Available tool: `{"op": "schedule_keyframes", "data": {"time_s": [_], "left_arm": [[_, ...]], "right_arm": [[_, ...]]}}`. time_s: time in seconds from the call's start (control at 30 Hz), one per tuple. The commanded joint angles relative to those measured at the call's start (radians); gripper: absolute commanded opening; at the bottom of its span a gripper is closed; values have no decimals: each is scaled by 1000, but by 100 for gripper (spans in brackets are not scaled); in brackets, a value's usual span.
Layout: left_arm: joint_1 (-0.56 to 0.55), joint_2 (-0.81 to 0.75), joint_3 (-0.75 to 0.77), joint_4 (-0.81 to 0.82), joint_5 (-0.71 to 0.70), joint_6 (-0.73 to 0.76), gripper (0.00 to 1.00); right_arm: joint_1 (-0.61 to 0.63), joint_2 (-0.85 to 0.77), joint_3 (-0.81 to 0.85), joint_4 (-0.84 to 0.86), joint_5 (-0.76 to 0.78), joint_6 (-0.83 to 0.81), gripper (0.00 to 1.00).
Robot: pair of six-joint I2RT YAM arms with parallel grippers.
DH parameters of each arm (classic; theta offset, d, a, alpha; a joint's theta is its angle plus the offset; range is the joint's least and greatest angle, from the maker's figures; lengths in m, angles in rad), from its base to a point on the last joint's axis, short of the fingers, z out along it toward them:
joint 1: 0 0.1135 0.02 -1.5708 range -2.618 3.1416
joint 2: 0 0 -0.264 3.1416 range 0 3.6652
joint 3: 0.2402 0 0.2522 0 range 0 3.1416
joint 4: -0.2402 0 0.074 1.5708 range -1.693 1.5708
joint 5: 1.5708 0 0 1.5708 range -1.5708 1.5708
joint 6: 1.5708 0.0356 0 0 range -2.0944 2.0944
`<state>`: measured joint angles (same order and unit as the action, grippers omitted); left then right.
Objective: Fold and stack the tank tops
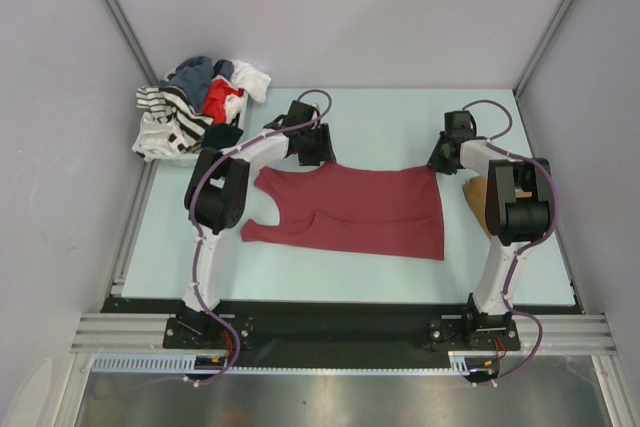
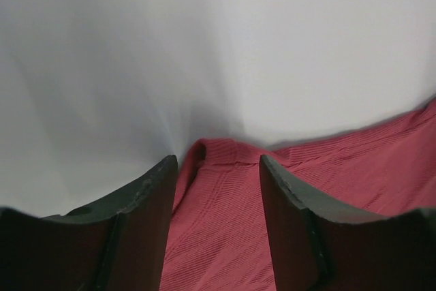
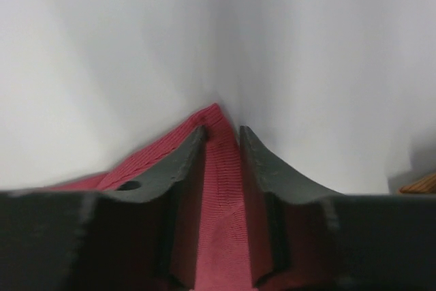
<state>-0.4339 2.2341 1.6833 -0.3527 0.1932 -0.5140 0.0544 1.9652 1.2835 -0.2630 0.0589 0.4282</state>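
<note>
Gripping starts on the maroon tank top (image 1: 350,212), flat mid-table (image 1: 300,272) with one side folded in. Right gripper (image 3: 221,131) jaws are closing on its far corner; left gripper (image 2: 218,161) jaws sit apart around the other. Tan top (image 1: 478,192) waits beside the right arm, the clothes pile (image 1: 195,112) unsorted.

The top external camera is looking down from above and behind the arm bases, taking in the whole table (image 1: 400,112) and the partly folded maroon tank top (image 1: 360,212). The wrist cameras are sitting just behind the left gripper (image 2: 218,161) and the right gripper (image 3: 222,129) and looking out along the fingers, very near the cloth. Each is sharing one far corner of the top with the overhead view: left wrist the left corner, right wrist the right.
</note>
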Motion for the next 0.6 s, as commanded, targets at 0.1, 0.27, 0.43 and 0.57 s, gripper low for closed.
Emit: {"op": "schedule_keyframes", "data": {"time_s": [0.1, 0.27, 0.43, 0.57], "left_arm": [[-19, 44, 85, 0, 26, 15, 41], [-19, 39, 85, 3, 20, 17, 23], [-19, 30, 85, -6, 15, 23, 6], [-19, 15, 84, -6, 12, 29, 0]], "right_arm": [[-4, 17, 40, 27, -2, -11, 19], [1, 20, 54, 13, 12, -17, 14], [1, 21, 59, 13, 15, -17, 3], [4, 12, 57, 13, 25, -19, 0]]}}
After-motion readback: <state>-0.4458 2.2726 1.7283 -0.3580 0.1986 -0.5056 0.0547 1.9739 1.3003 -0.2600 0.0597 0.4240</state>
